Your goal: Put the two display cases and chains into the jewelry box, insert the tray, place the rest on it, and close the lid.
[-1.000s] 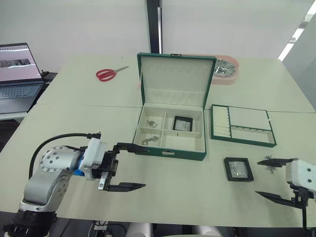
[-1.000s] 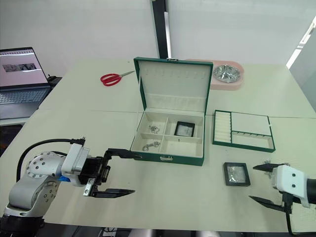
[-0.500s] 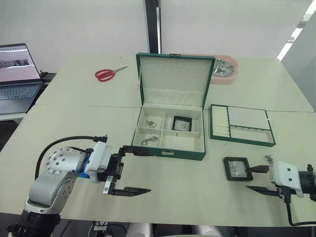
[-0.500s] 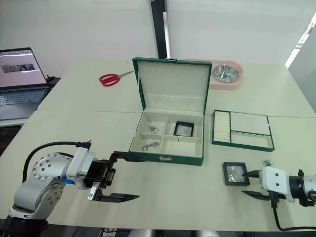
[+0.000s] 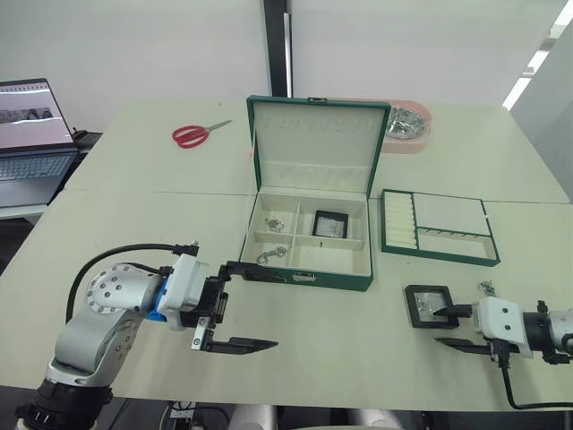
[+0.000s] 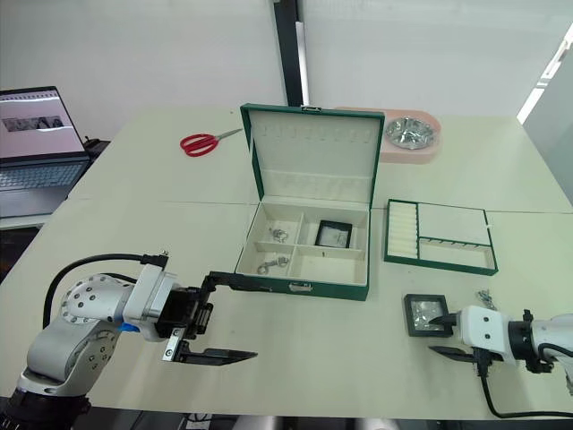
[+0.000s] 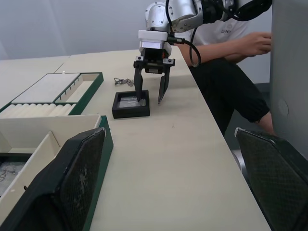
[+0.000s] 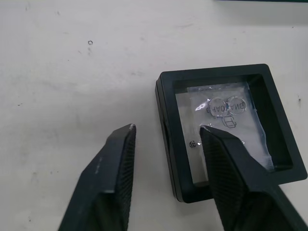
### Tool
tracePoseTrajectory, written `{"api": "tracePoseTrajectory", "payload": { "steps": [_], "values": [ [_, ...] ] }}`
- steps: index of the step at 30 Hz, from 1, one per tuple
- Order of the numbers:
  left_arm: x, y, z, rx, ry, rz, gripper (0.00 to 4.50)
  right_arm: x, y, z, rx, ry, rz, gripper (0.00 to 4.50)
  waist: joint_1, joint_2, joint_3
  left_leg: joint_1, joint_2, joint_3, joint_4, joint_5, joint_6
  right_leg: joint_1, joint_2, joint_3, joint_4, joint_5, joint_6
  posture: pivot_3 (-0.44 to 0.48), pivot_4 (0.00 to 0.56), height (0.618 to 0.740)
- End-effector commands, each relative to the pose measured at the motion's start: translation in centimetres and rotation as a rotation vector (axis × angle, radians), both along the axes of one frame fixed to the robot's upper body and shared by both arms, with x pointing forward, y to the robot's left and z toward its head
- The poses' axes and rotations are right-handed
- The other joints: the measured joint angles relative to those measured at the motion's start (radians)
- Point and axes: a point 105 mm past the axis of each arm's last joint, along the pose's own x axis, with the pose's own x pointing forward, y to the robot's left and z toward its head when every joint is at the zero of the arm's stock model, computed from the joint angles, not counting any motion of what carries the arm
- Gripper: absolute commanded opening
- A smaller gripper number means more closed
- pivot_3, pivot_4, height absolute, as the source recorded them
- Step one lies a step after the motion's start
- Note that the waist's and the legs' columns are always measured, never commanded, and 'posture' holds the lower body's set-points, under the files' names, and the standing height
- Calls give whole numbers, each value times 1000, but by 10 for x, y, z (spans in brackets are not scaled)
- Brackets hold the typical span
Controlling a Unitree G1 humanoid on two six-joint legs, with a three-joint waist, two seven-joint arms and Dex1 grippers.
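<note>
The jewelry box (image 5: 309,278) stands open mid-table with its lid (image 5: 313,148) upright. One display case (image 5: 331,224) lies in a back compartment, and chains (image 5: 267,257) lie in the left compartments. The other display case (image 8: 226,130) rests on the table to the right of the box. My right gripper (image 8: 167,129) is open and straddles its near frame, one finger over the window and one over the table. Another chain (image 5: 486,288) lies just right of that case. My left gripper (image 5: 279,309) is open and empty near the box's front left corner.
The green tray (image 5: 437,227) sits right of the box. Red scissors (image 5: 199,134) lie at the back left, with a pink dish holding a metal bowl (image 5: 407,125) behind the box. A laptop (image 5: 31,134) is far left. A person (image 7: 231,43) sits beyond the right table edge.
My right gripper has dropped and moved left from the table's right front to the display case, its finger now over the window. My left gripper has shifted slightly right.
</note>
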Motion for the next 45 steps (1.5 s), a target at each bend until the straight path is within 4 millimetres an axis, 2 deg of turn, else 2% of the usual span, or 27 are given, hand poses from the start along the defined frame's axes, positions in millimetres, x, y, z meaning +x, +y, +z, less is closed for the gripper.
{"api": "tracePoseTrajectory", "payload": {
  "steps": [1, 4, 6, 15, 20, 24, 29, 38, 45],
  "values": [
    [-2, -6, 5, -10, -22, -16, 4500, 5, 1, 7, 3, -36, 4, 1176, 0, 0, 0, 0, 0, 0, 0, 0, 0, 0, 0, 0, 0, 0, 0, 0, 150, 740],
    [0, -6, 5, -12, -23, -13, 4500, 7, 1, 9, -1, -45, 5, 387, 0, 0, 0, 0, 0, 0, 0, 0, 0, 0, 0, 0, 0, 0, 0, 0, 150, 740],
    [0, -7, 6, -15, -24, -11, 4500, 8, 2, 12, -1, -49, 4, 24, 0, 0, 0, 0, 0, 0, 0, 0, 0, 0, 0, 0, 0, 0, 0, 0, 150, 740],
    [1, -7, 7, -23, -9, 12, 4500, 9, 3, 25, 14, -53, -21, 24, 0, 0, 0, 0, 0, 0, 0, 0, 0, 0, 0, 0, 0, 0, 0, 0, 150, 740],
    [5, 1, 11, -34, 19, 106, 4500, 5, 7, 48, 41, 12, -75, 24, 0, 0, 0, 0, 0, 0, 0, 0, 0, 0, 0, 0, 0, 0, 0, 0, 150, 740],
    [2, 7, 11, -32, 32, 159, 4500, 3, 21, 69, 49, 18, -61, 24, -1, 0, 0, 0, 0, 0, 0, 0, 1, 0, 0, 0, 0, 0, 0, 0, 150, 740],
    [-3, 11, 10, -24, 38, 190, 4500, 5, 36, 85, 16, -10, -16, 24, 0, 0, 0, 0, 0, -1, 0, -1, 1, 0, 0, 0, 0, 0, 0, 0, 150, 740],
    [8, 17, 17, -42, 12, 253, 4500, 17, 65, 114, 44, 20, 63, 24, -1, 0, 0, -1, 0, 0, 0, -1, 1, -1, 0, 1, 0, 0, 0, 0, 150, 740],
    [18, 21, 25, -61, 0, 299, 4500, 40, 93, 126, 57, 48, 97, 24, -5, -1, 1, -1, 0, -1, 0, -1, 1, -2, 0, 1, 0, 0, 0, 0, 150, 740]
  ]
}}
